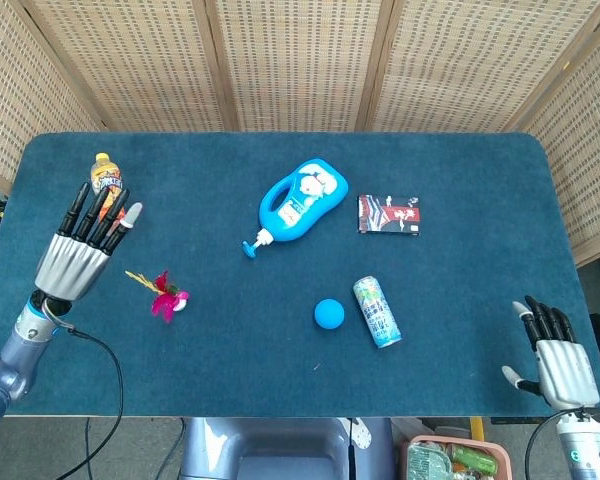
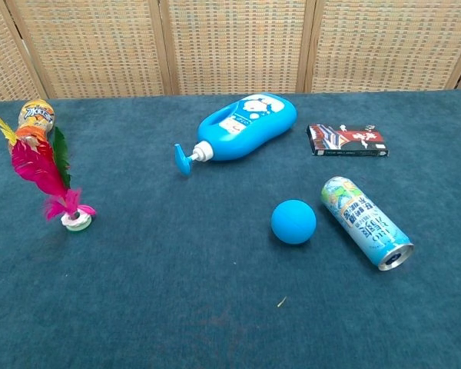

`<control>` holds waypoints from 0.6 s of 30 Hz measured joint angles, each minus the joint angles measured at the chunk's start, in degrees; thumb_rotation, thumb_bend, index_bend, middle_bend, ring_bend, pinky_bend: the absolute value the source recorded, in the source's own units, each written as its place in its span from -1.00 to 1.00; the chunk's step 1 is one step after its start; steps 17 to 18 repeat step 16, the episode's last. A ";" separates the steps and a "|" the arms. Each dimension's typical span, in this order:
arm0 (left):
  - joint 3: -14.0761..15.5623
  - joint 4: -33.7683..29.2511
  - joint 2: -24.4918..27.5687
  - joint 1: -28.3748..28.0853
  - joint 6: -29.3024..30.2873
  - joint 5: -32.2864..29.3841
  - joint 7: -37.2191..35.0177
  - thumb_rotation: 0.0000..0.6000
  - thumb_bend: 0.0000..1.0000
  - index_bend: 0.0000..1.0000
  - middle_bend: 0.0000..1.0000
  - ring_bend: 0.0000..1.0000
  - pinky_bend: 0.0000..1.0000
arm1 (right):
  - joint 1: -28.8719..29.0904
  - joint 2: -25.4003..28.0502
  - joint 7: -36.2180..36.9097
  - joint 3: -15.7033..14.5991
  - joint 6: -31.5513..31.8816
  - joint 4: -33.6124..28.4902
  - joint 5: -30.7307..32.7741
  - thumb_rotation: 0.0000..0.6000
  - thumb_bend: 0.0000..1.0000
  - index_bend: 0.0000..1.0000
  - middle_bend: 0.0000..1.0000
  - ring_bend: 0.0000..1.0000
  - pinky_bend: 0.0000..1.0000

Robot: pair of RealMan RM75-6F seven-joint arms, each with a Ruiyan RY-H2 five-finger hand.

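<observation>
Left hand (image 1: pixel 78 255), fingers spread and holding nothing, hovered at the table's left edge. Its fingertips overlapped the juice bottle (image 1: pixel 105 178), lying lengthwise just beyond. Shuttlecock (image 1: pixel 165 298) stood to its right. Right hand (image 1: pixel 558 358) rested open, far right.
</observation>
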 measured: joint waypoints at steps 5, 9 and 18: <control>0.97 -17.94 6.31 3.33 -0.31 -0.93 4.12 1.00 -0.54 -0.92 -1.00 -1.00 -1.00 | -0.15 0.25 -0.06 -0.07 0.57 -0.44 -0.61 1.00 -0.66 -0.90 -1.00 -1.00 -1.00; 3.28 -36.93 11.96 7.95 -1.10 -2.42 7.19 1.00 -0.60 -0.94 -1.00 -1.00 -1.00 | -0.27 0.40 -0.28 -0.19 1.33 -0.97 -1.51 1.00 -0.66 -0.90 -1.00 -1.00 -1.00; 10.42 -58.06 18.68 19.93 -4.17 -5.96 8.87 1.00 -0.61 -0.96 -1.00 -1.00 -1.00 | -0.61 0.78 -0.37 -0.35 2.22 -1.55 -2.24 1.00 -0.66 -0.90 -1.00 -1.00 -1.00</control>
